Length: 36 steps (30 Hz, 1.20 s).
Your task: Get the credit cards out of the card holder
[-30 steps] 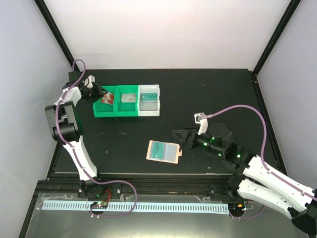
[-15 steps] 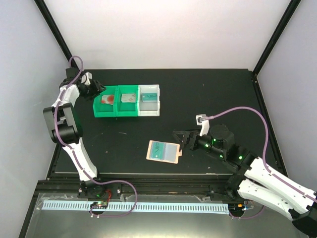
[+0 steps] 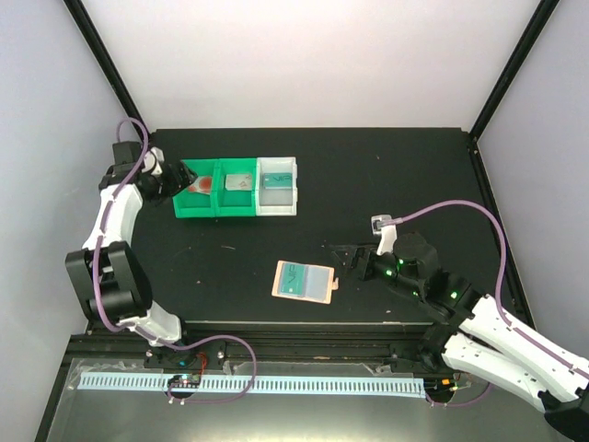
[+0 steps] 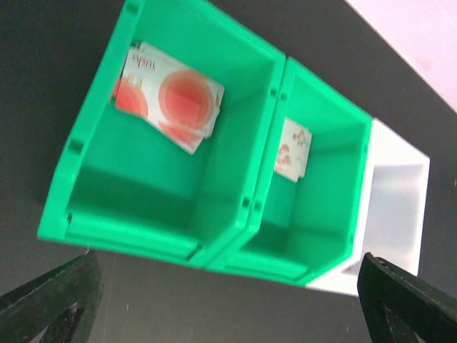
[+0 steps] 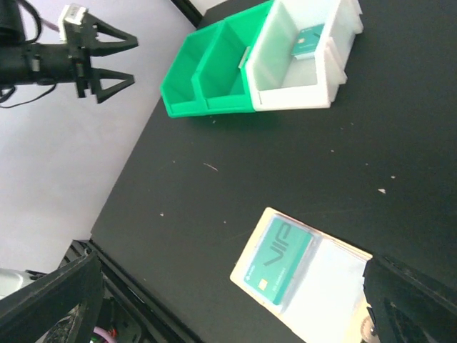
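In left green bin (image 4: 153, 232), red-pink card (image 4: 170, 96); left pincer (image 5: 130, 58) spread, empty.

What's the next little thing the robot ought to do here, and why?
Probably swing the left gripper, which is open and empty, over toward the card holder. The red card already lies in the green bin, but a teal card sits in the holder's pocket, so that one likely needs pulling out next.

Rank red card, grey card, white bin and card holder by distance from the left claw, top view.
1. Red card, beside the left claw, far left.
2. Grey card, just right of it.
3. White bin, row's right end.
4. Card holder, mid-table.
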Available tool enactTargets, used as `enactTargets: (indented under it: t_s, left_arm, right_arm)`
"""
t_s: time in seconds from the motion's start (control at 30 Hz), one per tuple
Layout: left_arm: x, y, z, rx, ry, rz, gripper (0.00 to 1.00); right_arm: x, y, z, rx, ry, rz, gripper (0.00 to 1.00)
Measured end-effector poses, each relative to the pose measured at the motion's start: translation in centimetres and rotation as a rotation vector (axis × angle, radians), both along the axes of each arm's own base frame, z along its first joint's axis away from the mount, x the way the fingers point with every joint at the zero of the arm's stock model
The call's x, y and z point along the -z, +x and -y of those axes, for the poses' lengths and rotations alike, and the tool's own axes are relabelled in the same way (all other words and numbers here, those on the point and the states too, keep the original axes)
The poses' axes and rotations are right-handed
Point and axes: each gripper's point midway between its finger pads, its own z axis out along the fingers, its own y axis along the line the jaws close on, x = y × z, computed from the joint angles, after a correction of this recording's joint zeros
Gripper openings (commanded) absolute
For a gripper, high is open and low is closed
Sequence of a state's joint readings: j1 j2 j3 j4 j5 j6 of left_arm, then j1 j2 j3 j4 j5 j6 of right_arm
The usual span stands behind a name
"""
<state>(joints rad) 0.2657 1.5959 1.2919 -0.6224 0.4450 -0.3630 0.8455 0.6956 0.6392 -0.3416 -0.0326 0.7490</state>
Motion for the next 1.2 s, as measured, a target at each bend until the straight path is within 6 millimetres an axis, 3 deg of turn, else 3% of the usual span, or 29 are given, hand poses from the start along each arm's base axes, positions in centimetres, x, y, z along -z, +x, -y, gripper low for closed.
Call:
enactTargets:
  t_s: [0.2,0.37,0.6,0.73,0.83,0.93,1.2]
  left_arm:
    - [0.2,-3.8,2.4,0.048,-0.013,-0.015,0.9]
    - [1.1,-7.3,5.6,0.142,-0.087,-0.019,0.81]
    - [1.0,-10.7,9.9,0.271,-0.141,-0.002,0.77]
    - [0.1,-11.9,12.8,0.369,-0.138,0.027,0.76]
    - [0.1,-12.7,14.8,0.433,-0.137,0.02,0.71]
    - [1.0,-13.8,16.3,0.481,-0.142,-0.005,0.65]
    - [4.1,-17.6,20.4,0.59,-0.177,-0.055,0.62]
  right_arm:
    - [1.0,-0.1,0.3,0.01,-0.027,-0.032,1.0]
    - [2.7,0.2,-0.1,0.012,-0.065,-0.074,0.98]
    - [5.2,0.3,-1.1,-0.015,-0.112,-0.155,0.82]
    - [6.4,0.3,-2.2,-0.045,-0.115,-0.202,0.61]
    - [7.0,0.2,-3.1,-0.07,-0.108,-0.23,0.53]
    - [7.6,0.3,-3.6,-0.08,-0.102,-0.253,0.49]
    - [8.9,0.5,-4.1,-0.065,-0.092,-0.293,0.47]
